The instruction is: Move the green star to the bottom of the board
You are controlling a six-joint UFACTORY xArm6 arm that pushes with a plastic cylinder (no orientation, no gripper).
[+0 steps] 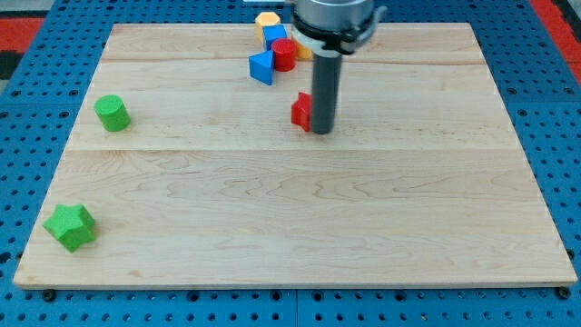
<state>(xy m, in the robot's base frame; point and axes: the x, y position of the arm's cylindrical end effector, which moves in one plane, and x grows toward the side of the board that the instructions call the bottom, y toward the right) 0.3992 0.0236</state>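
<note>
The green star lies near the board's bottom left corner. My tip is far from it, up in the middle of the board, touching the right side of a red block whose shape the rod partly hides. A green cylinder stands at the left edge, above the star.
A cluster sits at the top centre: a blue triangular block, a red cylinder, a blue cube and a yellow hexagon. A yellow piece peeks out beside the rod. The wooden board rests on a blue pegboard.
</note>
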